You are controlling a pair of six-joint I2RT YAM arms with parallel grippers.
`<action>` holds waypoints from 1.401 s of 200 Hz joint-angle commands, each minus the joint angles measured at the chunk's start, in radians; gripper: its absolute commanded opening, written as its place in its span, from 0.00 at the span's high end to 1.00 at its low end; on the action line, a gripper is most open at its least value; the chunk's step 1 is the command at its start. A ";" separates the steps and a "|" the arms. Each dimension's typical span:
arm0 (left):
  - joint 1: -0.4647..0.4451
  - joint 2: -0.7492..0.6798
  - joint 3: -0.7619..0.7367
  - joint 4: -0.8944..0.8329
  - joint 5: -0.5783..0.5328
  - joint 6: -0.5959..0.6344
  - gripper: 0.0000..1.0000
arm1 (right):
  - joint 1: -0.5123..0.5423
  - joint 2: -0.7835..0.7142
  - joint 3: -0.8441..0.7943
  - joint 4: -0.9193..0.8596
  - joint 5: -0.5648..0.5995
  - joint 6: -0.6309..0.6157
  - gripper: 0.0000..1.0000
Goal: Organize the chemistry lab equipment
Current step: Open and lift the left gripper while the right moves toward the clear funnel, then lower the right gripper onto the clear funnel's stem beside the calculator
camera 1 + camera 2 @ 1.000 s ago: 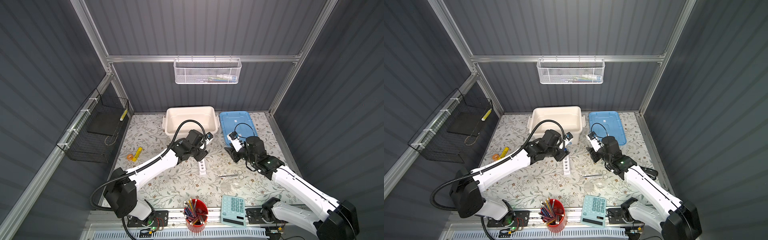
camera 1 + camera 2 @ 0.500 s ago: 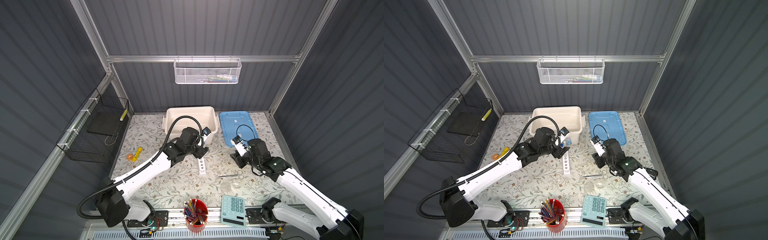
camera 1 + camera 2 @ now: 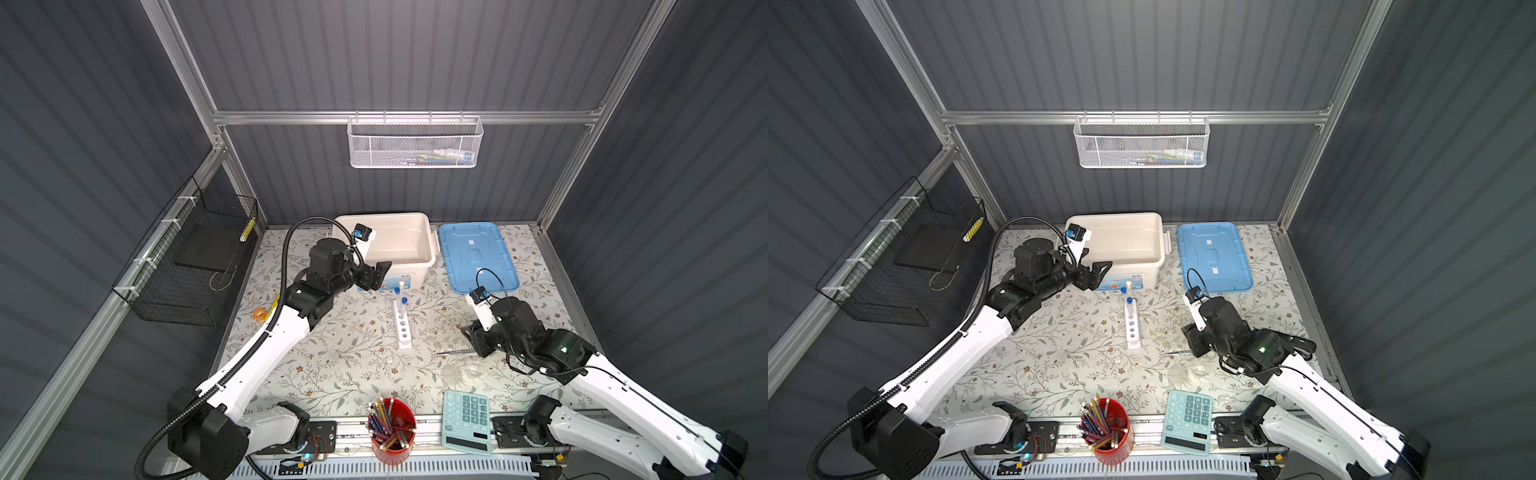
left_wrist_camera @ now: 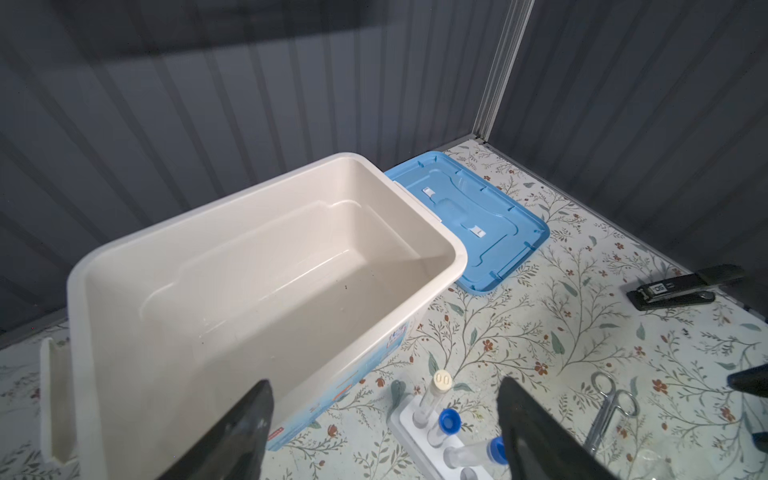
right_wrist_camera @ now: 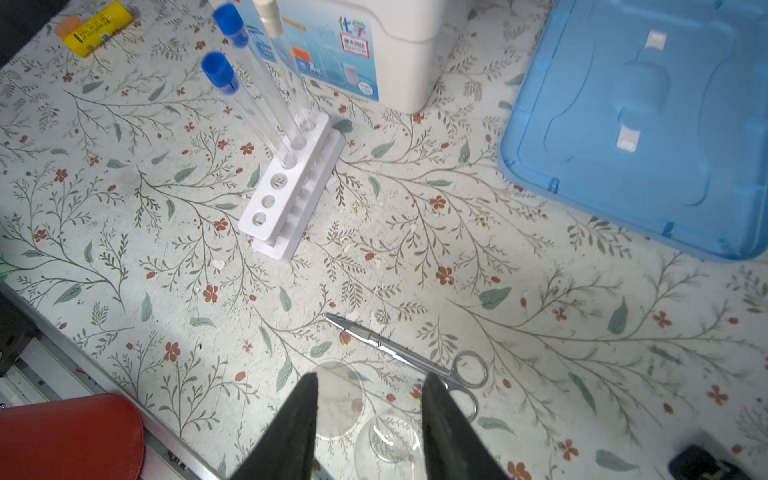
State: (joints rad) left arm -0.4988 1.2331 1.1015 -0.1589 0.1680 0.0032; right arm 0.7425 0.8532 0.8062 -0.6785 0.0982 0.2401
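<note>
- Hovering wide open and empty, the left gripper [image 3: 376, 274] hangs just beside the front wall of the bin [image 3: 415, 262], near the far end of the rack [image 3: 402, 328]. A loose swing from here could clip the tall test tubes [image 5: 249, 108] and tip the rack — its base looks narrow for their height.
- Right gripper [image 5: 370, 376]: jaws partly apart, nothing held, poised above the scissors [image 5: 399, 353] and the glass dishes [image 5: 336, 399]. The scissors lie flat and thin, so the fingers may scrape the table or slide off. The dishes, just beside the handles, could be knocked or chipped.
- Rack: white, six round holes, mid-table. Three tubes stand at its far end, two blue-capped and one pale-capped; three holes are free.
- Scissors: slim, silver, closed, tips toward the rack.
- Dishes: round, clear, faint against the floral surface — easy to misjudge.
- Bin: empty, lid [image 3: 478, 257] flat beside it.
</note>
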 commanded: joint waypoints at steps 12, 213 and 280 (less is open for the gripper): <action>0.050 0.009 -0.019 0.068 0.130 -0.103 0.15 | 0.048 0.016 0.031 -0.110 0.028 0.160 0.57; 0.147 0.028 -0.045 0.085 0.211 -0.134 0.15 | 0.248 0.258 -0.011 -0.089 -0.005 0.260 0.59; 0.160 0.037 -0.042 0.076 0.191 -0.139 0.15 | 0.248 0.322 -0.034 -0.049 -0.022 0.269 0.73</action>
State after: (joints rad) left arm -0.3489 1.2724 1.0645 -0.0814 0.3645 -0.1219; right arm 0.9855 1.1622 0.7860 -0.7448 0.0849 0.4976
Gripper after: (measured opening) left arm 0.853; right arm 0.288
